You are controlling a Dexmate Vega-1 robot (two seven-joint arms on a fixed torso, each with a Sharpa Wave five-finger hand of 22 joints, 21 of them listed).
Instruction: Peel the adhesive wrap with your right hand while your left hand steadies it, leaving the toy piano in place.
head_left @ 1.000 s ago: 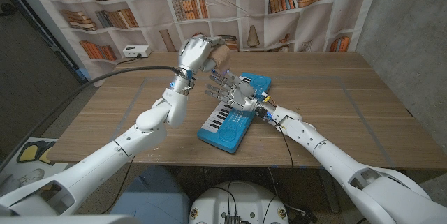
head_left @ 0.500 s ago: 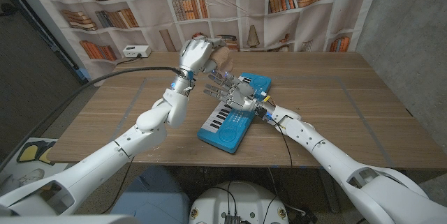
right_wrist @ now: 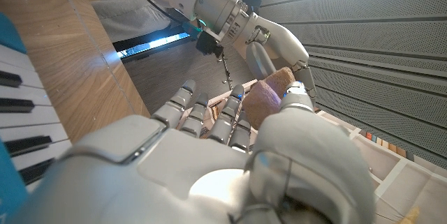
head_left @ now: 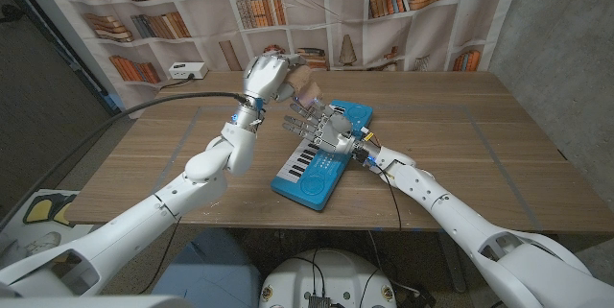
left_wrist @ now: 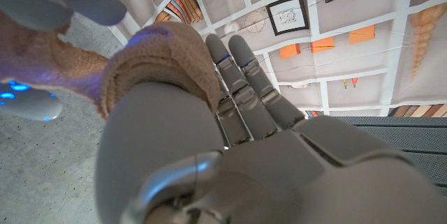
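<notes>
Fingers of the left hand (head_left: 266,75) are clamping the tan roll of adhesive wrap (left_wrist: 157,60) raised above the table, likely bracing it, while the right hand (head_left: 321,128), fingers spread and empty, is hovering over the blue toy piano (head_left: 317,166), reaching toward the roll.

A: Head cam sits high, looks down over both arms at the wooden table (head_left: 499,145), bookshelf backdrop (head_left: 317,6) across the far side. Wide shot.

B: Wrists?

A: Left wrist cam is very close, looking along the palm side of the left hand (left_wrist: 209,154) toward the backdrop; picture turned. Right wrist cam, also close, looks along the right hand (right_wrist: 209,161), table and toy piano (right_wrist: 17,112) keys at its edge.

B: Overlap?

A: All three catch the tan adhesive wrap (head_left: 303,82). Right wrist cam also catches the left hand.
</notes>
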